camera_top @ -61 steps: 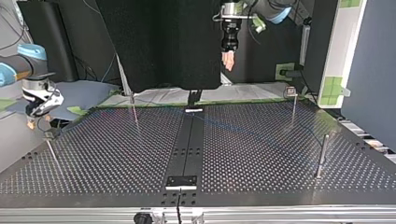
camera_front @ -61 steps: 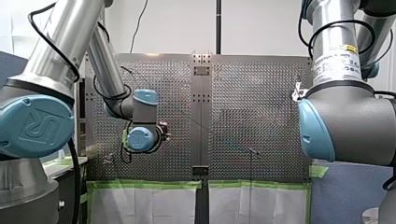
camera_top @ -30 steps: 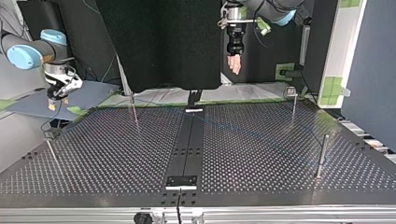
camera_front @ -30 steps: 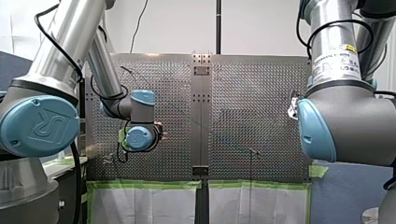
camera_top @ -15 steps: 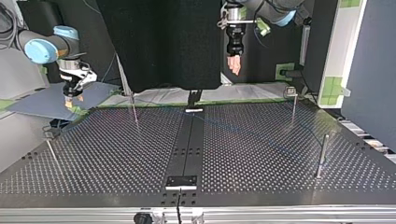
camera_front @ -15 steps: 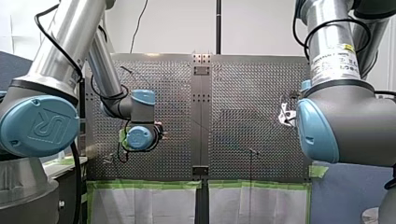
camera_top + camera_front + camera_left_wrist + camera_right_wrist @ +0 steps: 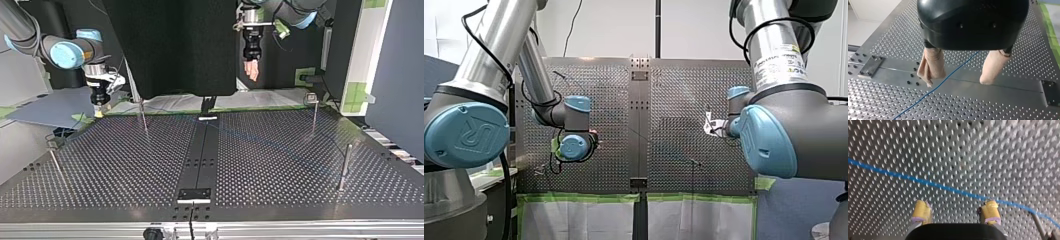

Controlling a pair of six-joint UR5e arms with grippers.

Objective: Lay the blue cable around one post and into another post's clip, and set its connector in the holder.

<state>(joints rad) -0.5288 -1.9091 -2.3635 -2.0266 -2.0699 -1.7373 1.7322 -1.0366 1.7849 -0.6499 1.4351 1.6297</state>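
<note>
Right wrist view: right gripper [image 7: 955, 207] spread wide, cable [image 7: 948, 188] flat on the table [image 7: 998, 150] just ahead of its yellow pads [image 7: 921, 209], passing right by one pad's tip; over in left wrist view, left gripper [image 7: 958, 80] spread too, beige pads [image 7: 931, 62] well apart, cable lying on the table below the gap.

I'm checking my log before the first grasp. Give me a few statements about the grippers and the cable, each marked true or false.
1. My left gripper is open. True.
2. My right gripper is shut on the blue cable. False: it is open, and the cable lies on the table ahead of it.
3. The right gripper's pads are yellow. True.
4. My left gripper rests on the table. False: in the top view it hangs well above it.
</note>
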